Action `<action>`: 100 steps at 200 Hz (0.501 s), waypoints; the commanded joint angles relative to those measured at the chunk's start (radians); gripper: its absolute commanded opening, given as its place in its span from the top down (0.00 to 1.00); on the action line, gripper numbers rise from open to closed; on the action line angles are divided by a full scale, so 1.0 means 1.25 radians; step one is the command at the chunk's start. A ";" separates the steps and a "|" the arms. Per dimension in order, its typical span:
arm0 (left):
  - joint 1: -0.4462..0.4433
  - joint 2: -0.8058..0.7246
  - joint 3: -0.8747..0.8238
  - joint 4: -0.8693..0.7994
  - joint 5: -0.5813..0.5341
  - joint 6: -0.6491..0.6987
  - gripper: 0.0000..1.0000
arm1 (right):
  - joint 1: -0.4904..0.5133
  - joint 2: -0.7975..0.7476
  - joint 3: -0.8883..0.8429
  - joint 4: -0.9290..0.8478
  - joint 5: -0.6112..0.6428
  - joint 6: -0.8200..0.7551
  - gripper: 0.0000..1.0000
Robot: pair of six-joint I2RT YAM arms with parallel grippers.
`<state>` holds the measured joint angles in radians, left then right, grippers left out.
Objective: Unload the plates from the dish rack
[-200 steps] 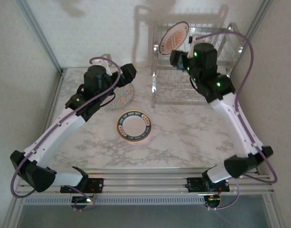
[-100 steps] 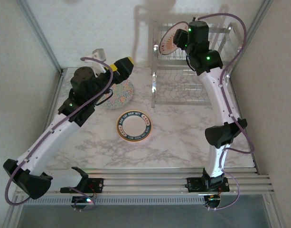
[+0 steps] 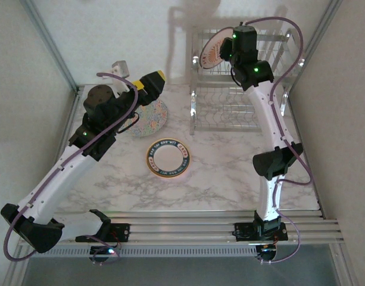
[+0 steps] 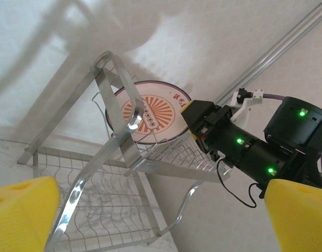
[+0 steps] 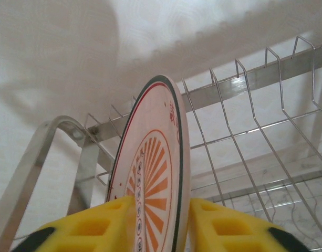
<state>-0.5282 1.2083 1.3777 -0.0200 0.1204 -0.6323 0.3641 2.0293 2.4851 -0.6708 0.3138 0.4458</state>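
1. While it stands upright in the chrome wire dish rack (image 5: 266,77), the round sunburst plate (image 5: 156,152) is pinched by the right gripper (image 5: 163,223) — blocky yellow pads (image 5: 87,227) on both faces.
2. Empty, the left gripper (image 4: 161,212) gapes wide.

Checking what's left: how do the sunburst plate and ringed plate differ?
The sunburst plate stands on edge in the rack, gripped by the right tool; the ringed plate lies flat on the table, untouched. Sunburst plate: orange-rayed centre; ringed plate: white centre, dark lettered band. Both are round.
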 commanded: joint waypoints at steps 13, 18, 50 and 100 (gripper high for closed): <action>0.005 -0.018 -0.012 0.005 0.015 -0.004 0.00 | -0.004 0.008 0.034 0.022 -0.003 -0.005 0.84; 0.006 -0.019 -0.016 0.005 0.016 -0.004 0.00 | -0.003 0.009 0.036 0.024 -0.004 -0.009 0.86; 0.007 -0.025 -0.035 0.012 0.017 -0.017 0.01 | 0.014 0.020 0.064 0.026 0.020 -0.063 0.99; 0.008 -0.023 -0.038 0.018 0.020 -0.022 0.01 | 0.052 0.024 0.092 0.044 0.101 -0.141 1.00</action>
<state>-0.5266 1.1984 1.3327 -0.0204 0.1207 -0.6479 0.3882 2.0476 2.5484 -0.6693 0.4049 0.3344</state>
